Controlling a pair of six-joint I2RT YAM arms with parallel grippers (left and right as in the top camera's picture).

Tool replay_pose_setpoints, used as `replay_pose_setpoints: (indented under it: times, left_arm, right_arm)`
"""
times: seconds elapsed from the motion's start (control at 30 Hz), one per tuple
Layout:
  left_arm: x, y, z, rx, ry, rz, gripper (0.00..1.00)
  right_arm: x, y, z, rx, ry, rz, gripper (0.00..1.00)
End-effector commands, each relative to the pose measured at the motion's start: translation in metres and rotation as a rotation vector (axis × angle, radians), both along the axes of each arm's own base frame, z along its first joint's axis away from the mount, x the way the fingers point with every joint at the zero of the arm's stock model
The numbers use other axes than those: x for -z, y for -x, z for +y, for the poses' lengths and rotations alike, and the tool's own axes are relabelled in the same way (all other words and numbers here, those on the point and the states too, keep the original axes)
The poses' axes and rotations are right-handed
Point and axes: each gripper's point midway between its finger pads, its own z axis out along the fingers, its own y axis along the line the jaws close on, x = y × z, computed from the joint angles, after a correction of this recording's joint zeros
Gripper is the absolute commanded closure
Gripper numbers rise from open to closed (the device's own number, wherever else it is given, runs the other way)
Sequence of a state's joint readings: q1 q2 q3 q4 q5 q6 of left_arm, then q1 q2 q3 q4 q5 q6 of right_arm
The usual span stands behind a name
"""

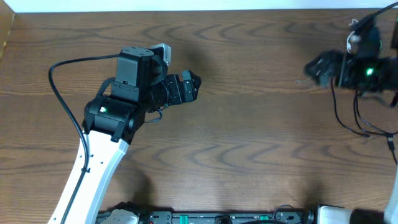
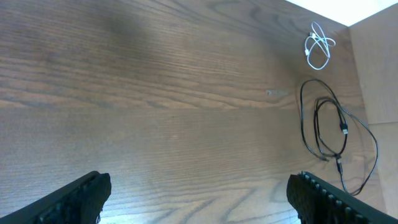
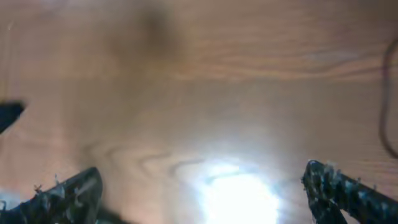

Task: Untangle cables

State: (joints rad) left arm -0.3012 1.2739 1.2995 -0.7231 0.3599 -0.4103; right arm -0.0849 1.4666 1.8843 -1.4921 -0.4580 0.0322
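The left wrist view shows a short white cable (image 2: 319, 48) bunched in small loops at the far right of the wooden table (image 2: 155, 93). Below it lie two black cables (image 2: 303, 122) in overlapping long loops, with small plugs near their middle. My left gripper (image 2: 199, 208) is open over bare wood, far from them, with nothing between its fingers (image 2: 74, 200). From overhead, the left gripper (image 1: 194, 86) points right at mid-table. The right gripper (image 1: 313, 67), blurred, hovers at the back right with the black cables (image 1: 357, 127) in front of it. In the blurred right wrist view the right gripper (image 3: 199, 199) is open and empty.
The left arm's own thick black cord (image 1: 62, 93) arcs over the table's left side. A pale wall or board (image 2: 376, 68) borders the table beyond the cables. A bright glare patch (image 3: 239, 196) lies on the wood under the right gripper.
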Motion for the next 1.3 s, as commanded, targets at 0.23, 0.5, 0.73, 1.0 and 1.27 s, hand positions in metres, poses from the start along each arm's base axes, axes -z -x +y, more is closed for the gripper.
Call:
replay_pose_setpoints:
  times: [0.23, 0.5, 0.73, 1.0, 1.27]
  left_arm:
    - [0.004, -0.002, 0.003, -0.003, -0.017, 0.0, 0.04]
    - [0.004, -0.002, 0.003, -0.003, -0.017, -0.001, 0.04]
    - [0.004, -0.002, 0.003, -0.003, -0.017, 0.0, 0.04]
    - [0.004, -0.002, 0.003, -0.003, -0.017, 0.0, 0.04]
    - [0.004, -0.002, 0.003, -0.003, -0.017, -0.001, 0.04]
  right_arm:
    - [-0.017, 0.033, 0.013, -0.08, 0.077, -0.06, 0.01]
    - [-0.022, 0.043, 0.007, -0.131, 0.151, -0.111, 0.01]
    - [-0.017, 0.032, -0.012, -0.053, 0.265, -0.294, 0.01]
    - [0.01, 0.055, -0.019, 0.037, 0.312, -0.7, 0.01]
    - [0.061, 0.068, -0.019, 0.068, 0.314, -0.896, 0.01]
